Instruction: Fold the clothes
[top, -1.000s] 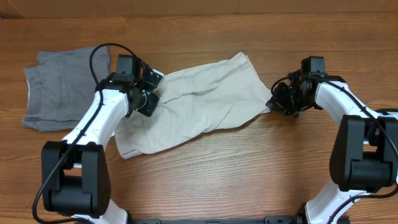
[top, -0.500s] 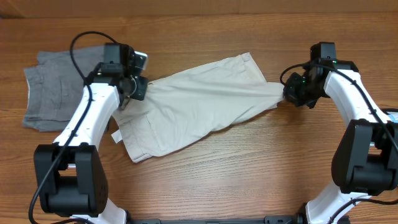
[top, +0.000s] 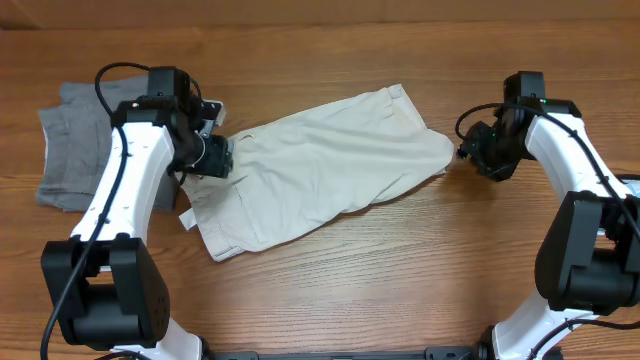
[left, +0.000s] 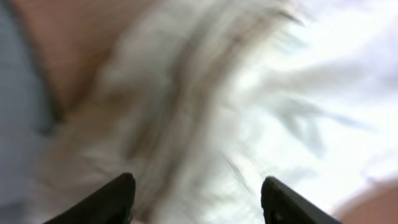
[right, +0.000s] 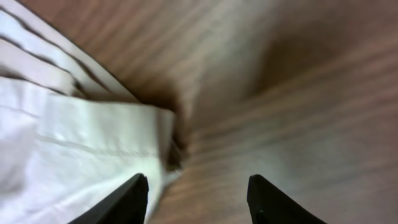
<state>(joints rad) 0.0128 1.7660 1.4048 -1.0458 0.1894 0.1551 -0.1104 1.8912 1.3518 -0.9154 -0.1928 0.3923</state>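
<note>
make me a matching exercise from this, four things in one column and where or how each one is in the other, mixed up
1 beige shorts
2 grey garment
3 left gripper
4 right gripper

a far left on the table
b open, over bare wood by the shorts' right edge
c spread out mid-table
d open, over the shorts' left end

Pairs: 1-c, 2-a, 3-d, 4-b
</note>
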